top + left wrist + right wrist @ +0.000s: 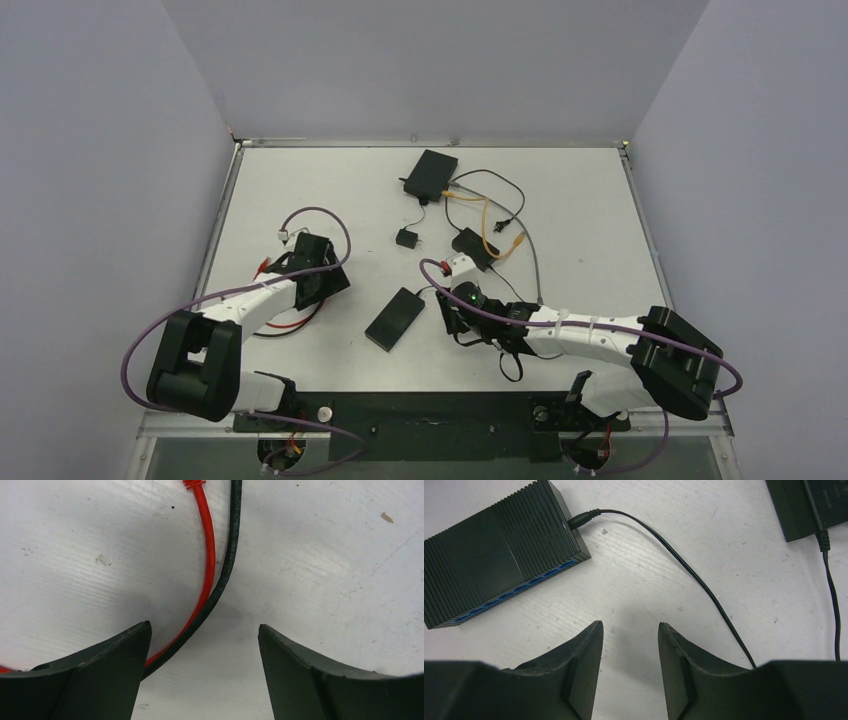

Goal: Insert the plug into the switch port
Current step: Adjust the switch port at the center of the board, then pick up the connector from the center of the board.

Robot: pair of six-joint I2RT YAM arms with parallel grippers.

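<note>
Presently left gripper [204,625] spread wide over cables [210,555], right gripper [630,624] narrowly parted

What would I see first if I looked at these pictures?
Likely the bright red wire curling beside a black wire right under the open left gripper. Then the black switch with its row of blue ports, lying on the white table just ahead of the open right gripper, and the orange cable tangled farther back.

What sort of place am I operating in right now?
Probably a lab robot cell: a white table boxed by plain grey walls, with a switch and loose cables laid out as test props.
</note>
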